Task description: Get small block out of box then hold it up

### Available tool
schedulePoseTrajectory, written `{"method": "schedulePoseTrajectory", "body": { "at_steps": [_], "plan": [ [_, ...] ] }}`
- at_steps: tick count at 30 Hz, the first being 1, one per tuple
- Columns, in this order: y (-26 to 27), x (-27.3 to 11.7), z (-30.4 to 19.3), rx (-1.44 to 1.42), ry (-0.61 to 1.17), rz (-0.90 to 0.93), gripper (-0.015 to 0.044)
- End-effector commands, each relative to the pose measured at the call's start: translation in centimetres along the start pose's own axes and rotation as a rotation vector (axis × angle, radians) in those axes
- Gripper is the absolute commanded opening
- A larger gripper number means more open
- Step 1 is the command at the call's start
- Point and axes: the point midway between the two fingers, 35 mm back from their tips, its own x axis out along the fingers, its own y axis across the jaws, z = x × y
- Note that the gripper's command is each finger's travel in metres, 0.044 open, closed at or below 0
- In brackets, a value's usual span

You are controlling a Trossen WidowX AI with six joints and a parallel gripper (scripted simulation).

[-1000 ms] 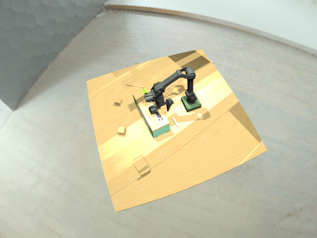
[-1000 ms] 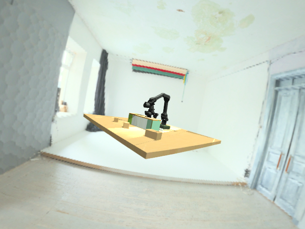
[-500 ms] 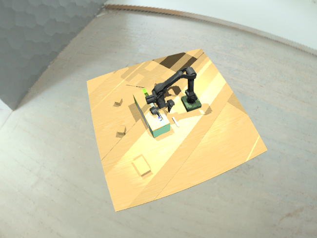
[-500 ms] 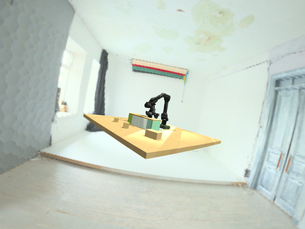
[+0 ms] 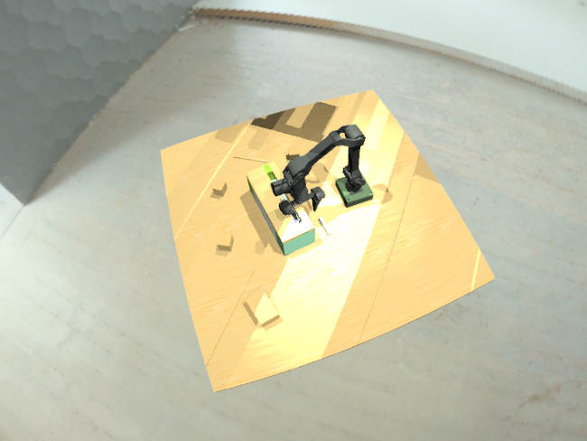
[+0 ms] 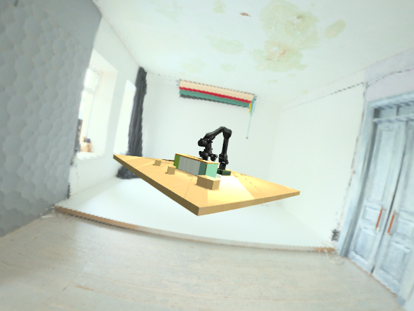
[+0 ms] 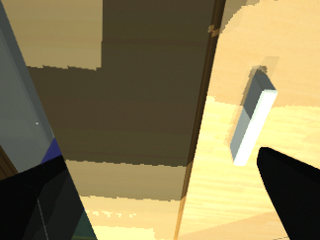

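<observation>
The long box stands under the arm, with a bright green far end and a teal near end. My gripper is open and empty, pointing down at the box's near half. One finger is at the long opening in the box top; the other hangs past the opposite long side. A small blue patch shows in the opening beside the first finger, partly hidden; it may be the block. The shelf and its two ends cannot be made out.
A white bar lies on the table beside the box, on the arm base's side. Wooden blocks stand on the clear front's side and beyond the teal end. A thin rod lies near the green end.
</observation>
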Motion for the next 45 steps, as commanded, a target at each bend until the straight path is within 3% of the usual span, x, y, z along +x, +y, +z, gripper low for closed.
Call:
{"method": "schedulePoseTrajectory", "body": {
  "at_steps": [1, 17, 25, 34, 35, 39, 45],
  "plan": [
    [0.0, 0.2, -0.5, 0.004, 0.004, 0.002, 0.0400],
    [0.0, 0.7, -2.1, 0.004, 0.005, 0.002, 0.0400],
    [0.1, -5.0, -3.7, 0.000, 0.002, -0.001, 0.0400],
    [0.1, -4.8, -3.6, 0.007, 0.002, -0.003, 0.0400],
    [0.2, -4.8, -3.8, -0.016, 0.000, 0.004, 0.0374],
    [0.6, -4.9, -5.4, -0.401, -0.043, 0.043, 0.0285],
    [-0.2, -4.6, -6.2, -1.042, -0.129, 0.023, 0.0285]
  ]
}}
